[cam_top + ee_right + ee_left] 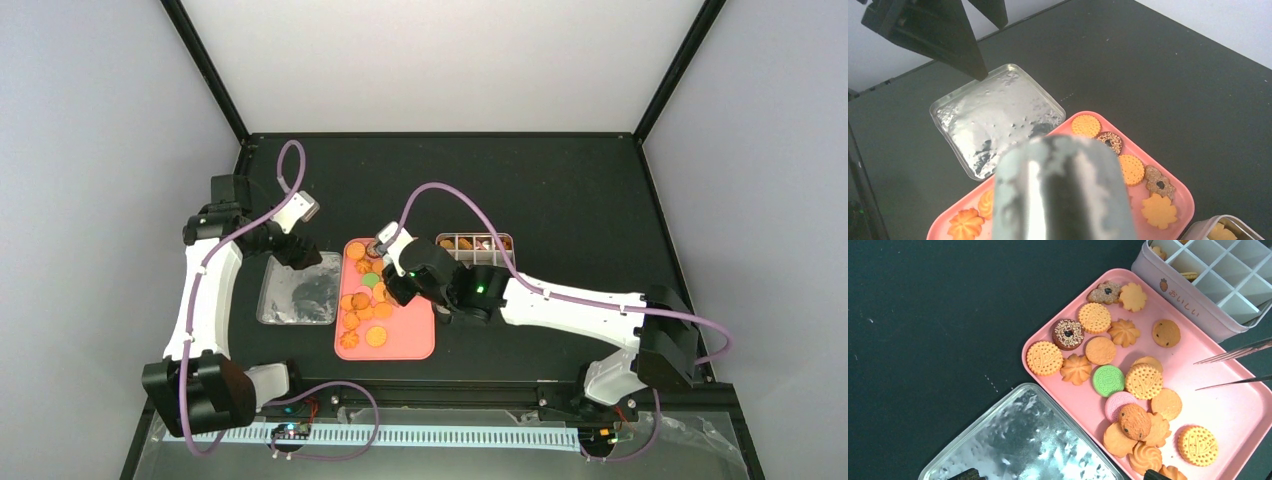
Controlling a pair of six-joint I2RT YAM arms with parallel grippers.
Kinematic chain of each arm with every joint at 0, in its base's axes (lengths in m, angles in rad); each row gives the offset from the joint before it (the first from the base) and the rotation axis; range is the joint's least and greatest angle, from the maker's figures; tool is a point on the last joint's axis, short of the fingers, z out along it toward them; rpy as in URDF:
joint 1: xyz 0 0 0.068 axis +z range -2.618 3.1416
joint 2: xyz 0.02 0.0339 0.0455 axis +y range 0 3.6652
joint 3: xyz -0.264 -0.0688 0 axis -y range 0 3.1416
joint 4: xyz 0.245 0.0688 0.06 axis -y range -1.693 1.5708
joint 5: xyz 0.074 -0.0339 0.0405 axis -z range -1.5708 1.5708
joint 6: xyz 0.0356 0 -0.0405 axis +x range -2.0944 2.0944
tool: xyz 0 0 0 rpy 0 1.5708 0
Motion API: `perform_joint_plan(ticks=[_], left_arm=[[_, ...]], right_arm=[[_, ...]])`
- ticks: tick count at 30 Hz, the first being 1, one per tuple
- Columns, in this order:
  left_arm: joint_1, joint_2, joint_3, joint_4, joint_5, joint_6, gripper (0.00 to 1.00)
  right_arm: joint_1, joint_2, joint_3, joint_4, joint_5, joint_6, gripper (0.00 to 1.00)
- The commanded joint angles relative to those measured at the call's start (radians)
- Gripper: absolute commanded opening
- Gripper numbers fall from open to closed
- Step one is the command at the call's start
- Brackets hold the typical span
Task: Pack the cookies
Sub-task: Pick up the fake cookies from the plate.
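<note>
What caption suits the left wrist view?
Assorted cookies crowd a pink tray between a gridded white tin and a silvery lid, tweezers poised above.

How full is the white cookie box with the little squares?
Only partly filled: a few cookies sit in the tin, and several squares show bare.

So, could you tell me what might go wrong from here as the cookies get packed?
The cookies overlap at one end of the pink tray, so the tweezers may nudge or lift a neighbour. The gridded tin has narrow cells; a cookie could catch on a divider.
</note>
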Motion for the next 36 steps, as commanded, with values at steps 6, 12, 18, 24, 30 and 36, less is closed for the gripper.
perform_joint_plan(ticks=[6, 12, 18, 24, 30, 36], left_arm=[[0.008, -0.005, -0.014, -0.026, 0.036, 0.027, 0.86], [0.008, 0.010, 0.002, -0.034, 0.034, 0.020, 0.85], [0.008, -0.018, -0.020, -0.053, 0.025, 0.032, 0.85], [0.008, -0.045, -0.018, -0.063, 0.021, 0.045, 0.85], [0.008, -0.037, -0.011, -0.063, 0.027, 0.036, 0.85], [0.008, -0.034, -0.016, -0.062, 0.029, 0.037, 0.85]], right_arm=[[0.017, -0.011, 0.034, 0.048, -0.130, 0.013, 0.30], [0.072, 0.081, 0.048, 0.071, -0.157, -0.026, 0.32], [0.076, 0.136, 0.042, 0.132, -0.171, -0.018, 0.35], [0.081, 0.166, 0.042, 0.128, -0.156, -0.027, 0.35], [0.095, 0.178, 0.032, 0.102, -0.175, -0.028, 0.36], [0.102, 0.125, -0.067, 0.160, -0.240, 0.004, 0.36]])
